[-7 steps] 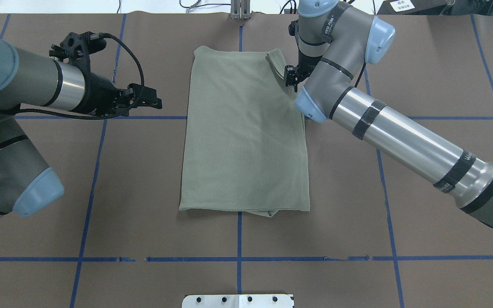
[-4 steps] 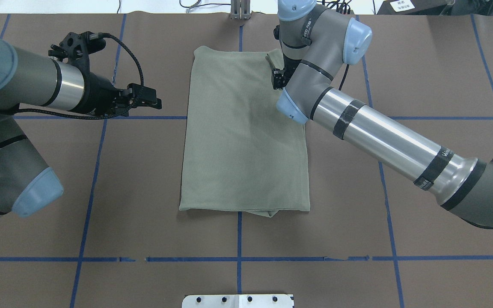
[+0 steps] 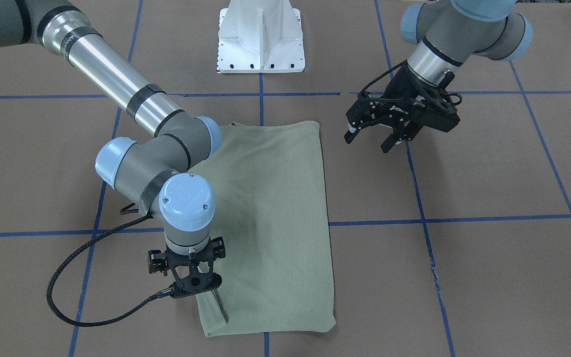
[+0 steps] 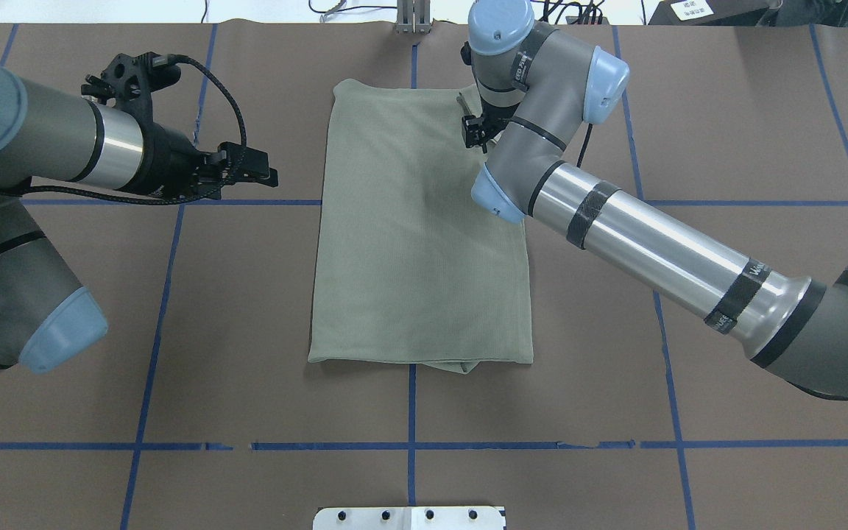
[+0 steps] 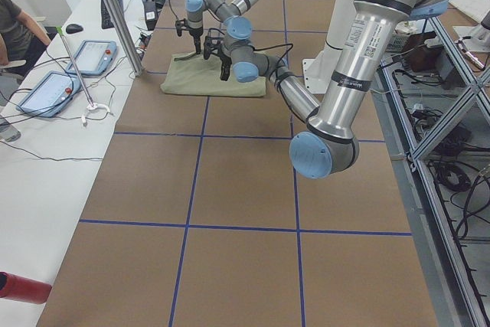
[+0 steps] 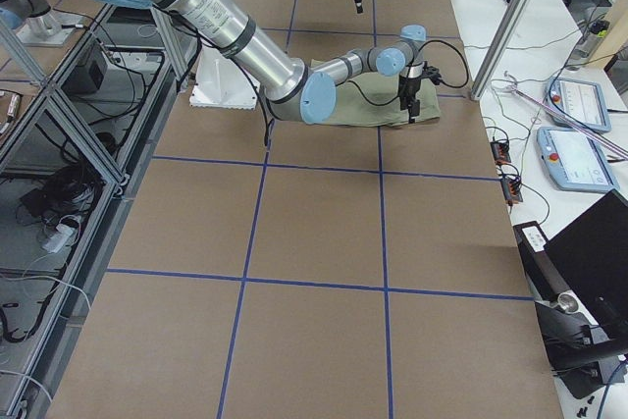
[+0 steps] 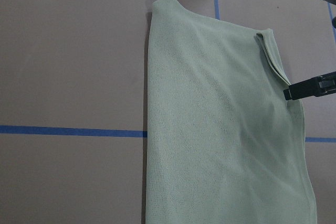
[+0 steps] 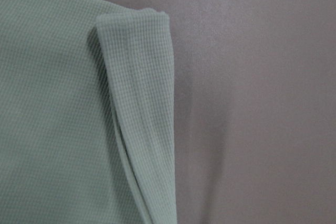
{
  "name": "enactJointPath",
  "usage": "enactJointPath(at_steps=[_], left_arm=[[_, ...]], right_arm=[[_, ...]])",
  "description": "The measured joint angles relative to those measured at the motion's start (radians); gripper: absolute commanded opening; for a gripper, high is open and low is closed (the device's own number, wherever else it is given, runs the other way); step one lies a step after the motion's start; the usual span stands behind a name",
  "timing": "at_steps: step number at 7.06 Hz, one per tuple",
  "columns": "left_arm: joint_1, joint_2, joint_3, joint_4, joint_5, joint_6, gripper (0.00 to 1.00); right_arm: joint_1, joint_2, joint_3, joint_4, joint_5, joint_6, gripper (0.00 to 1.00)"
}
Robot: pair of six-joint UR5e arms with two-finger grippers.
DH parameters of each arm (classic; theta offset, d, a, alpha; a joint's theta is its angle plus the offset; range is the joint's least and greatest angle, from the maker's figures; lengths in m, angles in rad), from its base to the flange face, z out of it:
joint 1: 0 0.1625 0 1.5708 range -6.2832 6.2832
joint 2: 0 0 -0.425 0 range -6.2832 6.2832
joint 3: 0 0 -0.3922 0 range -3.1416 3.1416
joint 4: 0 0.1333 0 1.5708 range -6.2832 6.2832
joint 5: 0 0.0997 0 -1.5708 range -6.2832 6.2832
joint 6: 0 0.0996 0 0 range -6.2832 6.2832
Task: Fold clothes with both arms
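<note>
Black and pointing straight down, the right pincer [image 3: 195,285] hangs at one corner of the shirt [image 3: 270,213], right over a narrow turned-back flap [image 8: 142,103] of cloth. Its jaws stand apart and are not closed on the cloth. From that corner the sage-green shirt, folded to a long rectangle, stretches flat toward the robot's base and sideways toward the other arm. It lies on the brown table [image 4: 726,110], which is crossed by blue tape lines [image 4: 542,444]. Beyond the shirt's opposite long edge, well apart from it, the left pincer [image 3: 366,144] hovers over bare table, jaws spread, holding nothing.
</note>
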State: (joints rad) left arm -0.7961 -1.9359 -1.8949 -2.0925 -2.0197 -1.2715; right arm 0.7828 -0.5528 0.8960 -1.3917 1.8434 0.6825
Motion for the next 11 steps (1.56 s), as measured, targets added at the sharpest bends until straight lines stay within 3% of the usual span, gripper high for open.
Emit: enactJointPath(at_steps=[7, 11], left_arm=[[0.0, 0.0, -0.001, 0.0, -0.001, -0.001, 1.0], [-0.002, -0.001, -0.032, 0.008, 0.001, -0.002, 1.0]], right_arm=[[-0.004, -0.001, -0.048, 0.039, -0.022, -0.004, 1.0], [0.069, -0.012, -0.115, 0.043, -0.019, -0.026, 1.0]])
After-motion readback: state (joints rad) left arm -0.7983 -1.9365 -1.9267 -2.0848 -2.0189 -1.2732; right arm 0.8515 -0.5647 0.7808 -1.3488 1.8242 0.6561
